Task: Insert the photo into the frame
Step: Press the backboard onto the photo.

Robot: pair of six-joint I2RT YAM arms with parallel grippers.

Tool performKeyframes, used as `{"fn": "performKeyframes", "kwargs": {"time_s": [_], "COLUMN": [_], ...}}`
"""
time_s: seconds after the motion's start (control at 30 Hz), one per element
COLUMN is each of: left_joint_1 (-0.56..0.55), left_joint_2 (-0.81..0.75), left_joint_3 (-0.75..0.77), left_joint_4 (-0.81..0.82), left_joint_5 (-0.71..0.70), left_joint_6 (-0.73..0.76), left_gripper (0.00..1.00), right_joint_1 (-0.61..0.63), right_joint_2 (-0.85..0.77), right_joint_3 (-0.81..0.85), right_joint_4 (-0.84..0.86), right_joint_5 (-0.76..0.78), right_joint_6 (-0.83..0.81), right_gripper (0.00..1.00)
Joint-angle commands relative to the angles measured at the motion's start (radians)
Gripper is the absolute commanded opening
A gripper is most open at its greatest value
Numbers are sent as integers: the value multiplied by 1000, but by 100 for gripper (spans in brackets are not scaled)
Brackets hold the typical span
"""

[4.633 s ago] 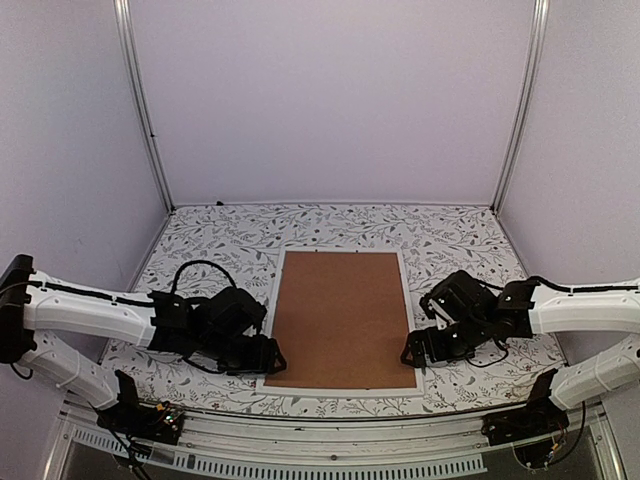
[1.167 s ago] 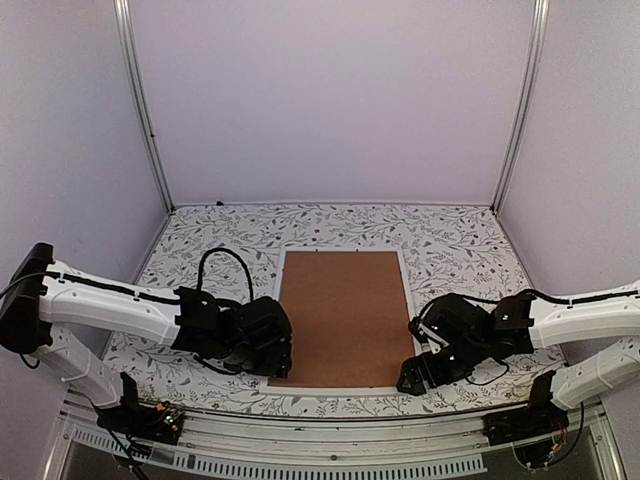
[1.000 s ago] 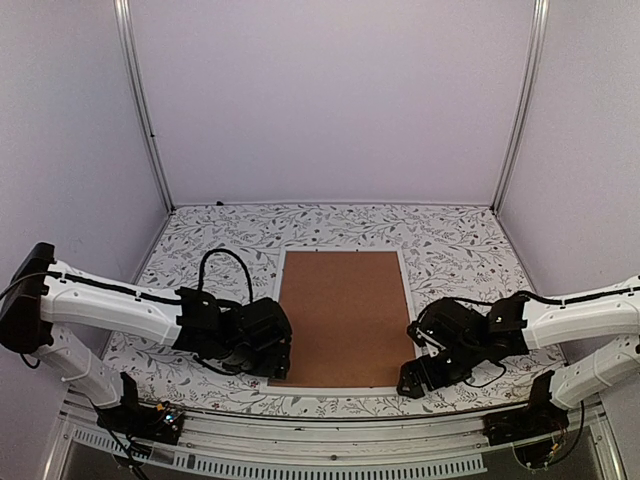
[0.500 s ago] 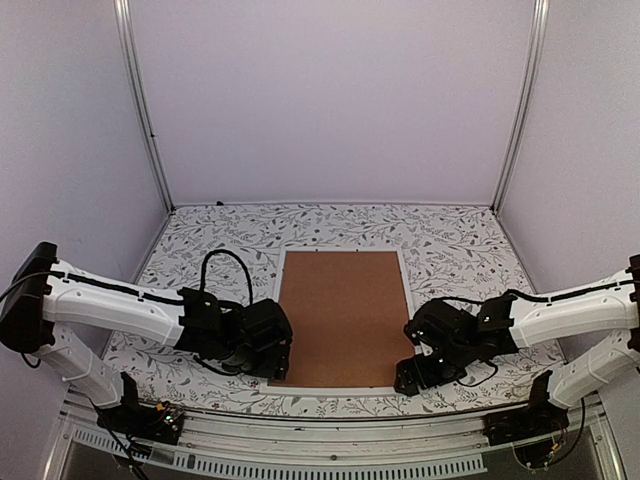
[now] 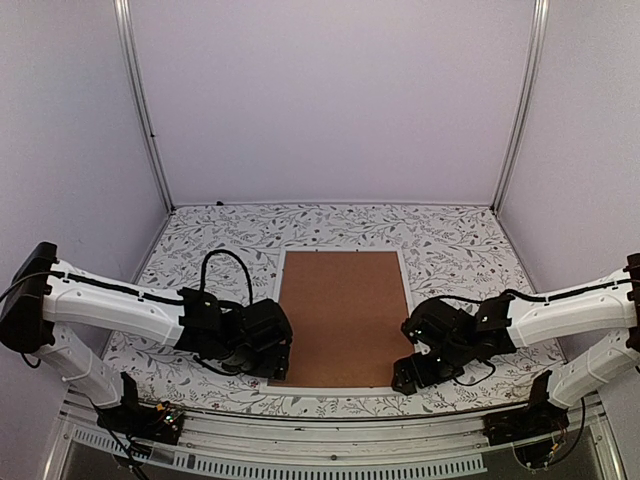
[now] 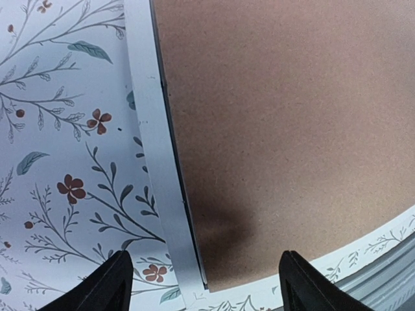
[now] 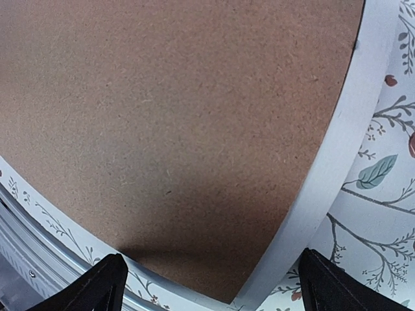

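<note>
The white frame (image 5: 277,290) lies flat at the table's middle with the brown backing board (image 5: 343,315) set inside it. The photo is hidden under the board. My left gripper (image 5: 277,362) is open, low over the frame's near left corner; the left wrist view shows the white frame edge (image 6: 155,162) and board (image 6: 279,123) between its fingers. My right gripper (image 5: 405,378) is open, low over the near right corner; the right wrist view shows the frame edge (image 7: 337,149) and board (image 7: 168,116).
The table has a floral patterned cover (image 5: 450,240). Its near metal rail (image 5: 330,445) runs just below the frame's near edge. Purple walls with metal posts (image 5: 145,110) enclose the back and sides.
My left gripper has stayed at the frame's near left corner. My right gripper has slid nearer and left along the right edge to the near right corner. The frame and board have not moved.
</note>
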Motion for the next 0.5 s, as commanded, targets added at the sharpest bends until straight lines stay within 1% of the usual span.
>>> {"fn": "performKeyframes", "kwargs": {"time_s": [0.0,0.47], "left_joint_1": [7,8], "left_joint_2": [9,15], "left_joint_3": [-6,-6], "left_joint_4": [1,2], "left_joint_5": [-13,-8], "left_joint_6": [7,7], "left_gripper": [80,79], "right_joint_1": [11,12], "right_joint_2": [12,10], "right_joint_3": [-34,-57], "right_joint_4": [29,49], "right_joint_5": [14,6], "right_joint_6": [-32,-91], "right_gripper": [96,96]}}
